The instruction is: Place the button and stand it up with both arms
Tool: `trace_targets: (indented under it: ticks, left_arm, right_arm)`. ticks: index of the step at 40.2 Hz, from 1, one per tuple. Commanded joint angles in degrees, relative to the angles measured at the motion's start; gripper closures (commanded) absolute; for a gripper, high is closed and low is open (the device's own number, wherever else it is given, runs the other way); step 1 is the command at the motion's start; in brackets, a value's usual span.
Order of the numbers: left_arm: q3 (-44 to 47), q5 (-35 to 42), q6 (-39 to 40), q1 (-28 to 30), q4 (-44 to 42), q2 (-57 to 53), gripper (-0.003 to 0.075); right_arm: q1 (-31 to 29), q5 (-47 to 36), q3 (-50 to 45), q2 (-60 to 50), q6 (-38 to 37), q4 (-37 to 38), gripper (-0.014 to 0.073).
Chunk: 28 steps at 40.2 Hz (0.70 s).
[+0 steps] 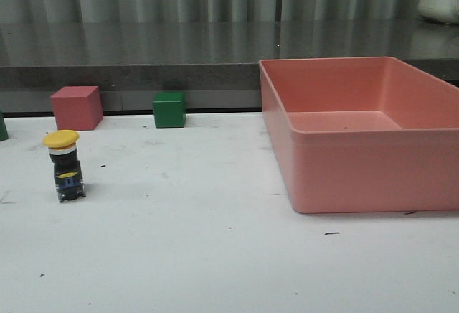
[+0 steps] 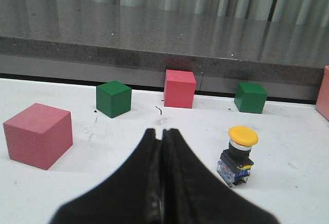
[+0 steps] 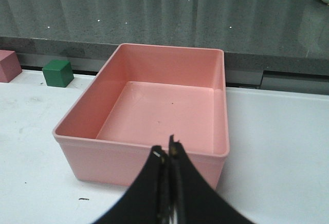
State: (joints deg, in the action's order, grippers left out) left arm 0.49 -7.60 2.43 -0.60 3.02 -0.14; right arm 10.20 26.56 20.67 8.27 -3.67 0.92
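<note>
the button (image 1: 64, 164) is standing upright on the white table (image 1: 215, 255), yellow cap up, at the left, well apart from the pink bin (image 1: 373, 176). the left gripper (image 2: 162, 134) is sitting closed and empty, near the button. the right gripper (image 3: 169, 144) is sitting closed and empty, just before the bin's near wall.

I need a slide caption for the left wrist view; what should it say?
Closed left gripper faces the upright yellow-capped button on the white table, cubes lined up behind.
</note>
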Motion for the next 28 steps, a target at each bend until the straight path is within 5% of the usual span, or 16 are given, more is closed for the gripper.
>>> trace_targets:
  ticks: [1,14,28]
  left_arm:
    - [0.8,4.5,0.4,0.1,0.4,-1.4,0.074]
    - [0.8,4.5,0.4,0.1,0.4,-1.4,0.074]
    - [0.8,4.5,0.4,0.1,0.4,-1.4,0.074]
  right_arm:
    - [-0.3,-4.7,1.4,0.6,0.8,0.7,0.0655]
    - [-0.3,-6.1,0.5,0.6,0.8,0.7,0.0655]
    - [-6.6,-21.7,-17.0,0.1,0.8,-2.2,0.0655]
